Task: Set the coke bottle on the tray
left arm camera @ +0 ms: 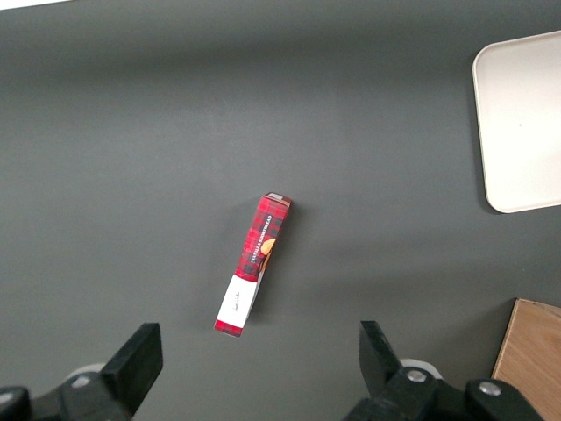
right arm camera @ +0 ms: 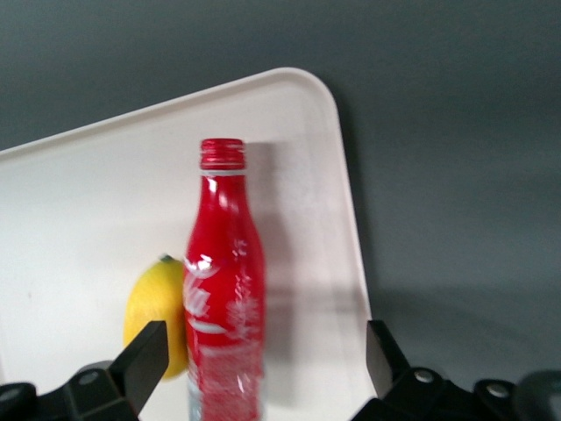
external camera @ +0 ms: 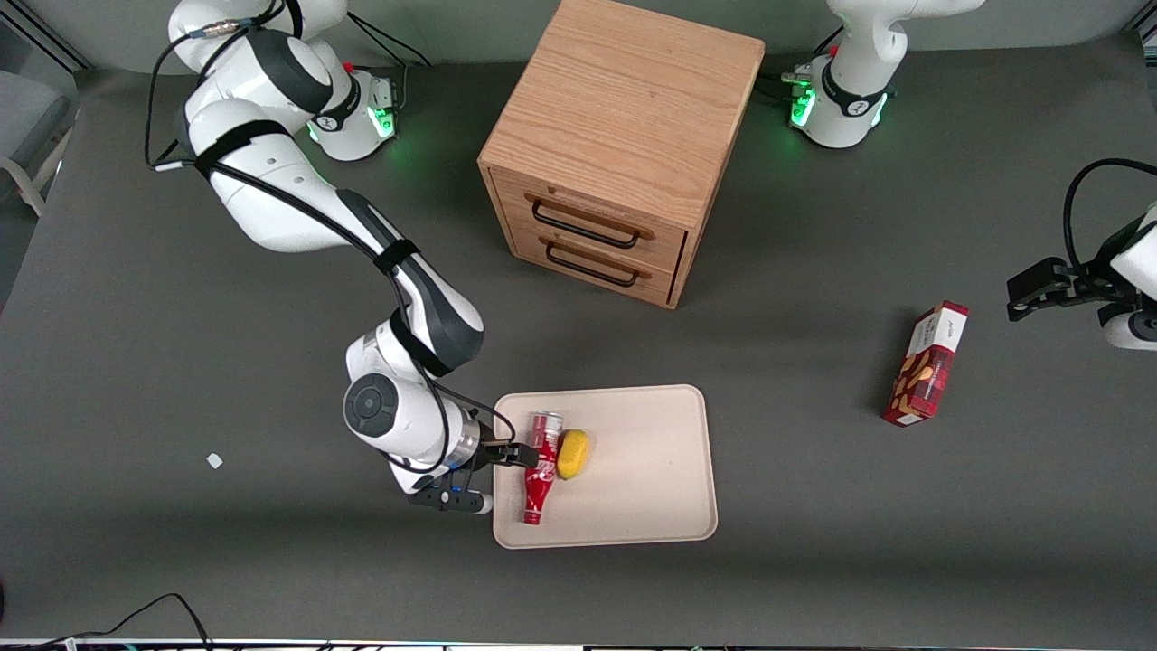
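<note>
The coke bottle [external camera: 539,472] lies on its side on the cream tray [external camera: 642,470], at the tray's end nearest the working arm. Its red cap points toward the front camera and its silver base away. My right gripper [external camera: 522,455] is over the bottle's body. In the right wrist view the gripper [right arm camera: 264,344] is open. Its fingers [right arm camera: 147,351] stand wide apart on either side of the bottle [right arm camera: 224,289] and neither touches it. The tray [right arm camera: 88,193] lies under the bottle.
A yellow lemon [external camera: 572,454] lies on the tray against the bottle, also seen in the right wrist view [right arm camera: 153,311]. A wooden drawer cabinet [external camera: 615,145] stands farther from the front camera. A red snack box [external camera: 926,363] lies toward the parked arm's end of the table.
</note>
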Action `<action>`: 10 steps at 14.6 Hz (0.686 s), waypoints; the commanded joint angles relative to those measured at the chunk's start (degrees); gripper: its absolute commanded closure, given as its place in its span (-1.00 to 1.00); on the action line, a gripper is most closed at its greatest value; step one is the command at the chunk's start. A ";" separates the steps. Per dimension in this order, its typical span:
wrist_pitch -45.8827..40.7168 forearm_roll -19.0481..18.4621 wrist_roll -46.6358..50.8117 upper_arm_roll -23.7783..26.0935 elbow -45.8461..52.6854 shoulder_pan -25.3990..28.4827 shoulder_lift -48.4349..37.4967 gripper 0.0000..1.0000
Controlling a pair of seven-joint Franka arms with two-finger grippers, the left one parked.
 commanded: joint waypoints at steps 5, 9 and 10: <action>-29.06 -1.05 -0.53 -0.33 -1.00 -5.23 -22.83 -1.00; -43.75 0.87 -11.16 -6.98 -1.00 -7.53 -36.45 -1.00; -46.82 1.92 -12.57 -9.53 -1.44 -7.61 -39.35 -1.00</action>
